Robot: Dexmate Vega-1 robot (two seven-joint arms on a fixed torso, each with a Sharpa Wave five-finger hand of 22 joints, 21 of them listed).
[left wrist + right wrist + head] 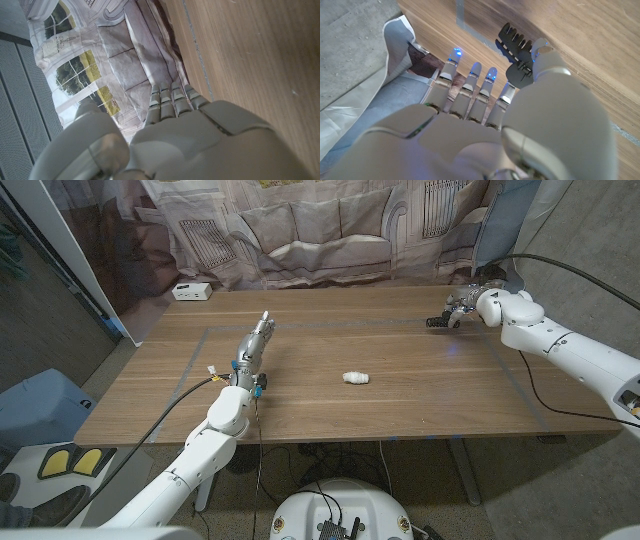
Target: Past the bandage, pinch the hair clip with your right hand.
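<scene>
Behind the wooden counter (330,350) hangs a printed fabric backdrop (300,230) showing a sofa and windows, and a small white box (193,291) sits at the counter's far left edge. Your right hand (470,308) is over the far right part of the counter, and the black toothed plastic hair clip (438,323) is at its fingertips. From the right wrist view, the hair clip (516,50) sits between the thumb and the nearest of the fingers (507,95), which appear to press on it; the remaining fingers are extended side by side with blue lights at their tips. Whether the clip is clear of the wood cannot be told. The small white rolled bandage (356,378) lies near the counter's middle, well apart from the clip and nearer the robot. Your left hand (254,345) is over the left part of the counter, fingers straight and held together, gripping nothing. A line of pale tape (330,330) marks a rectangle on the wood.
</scene>
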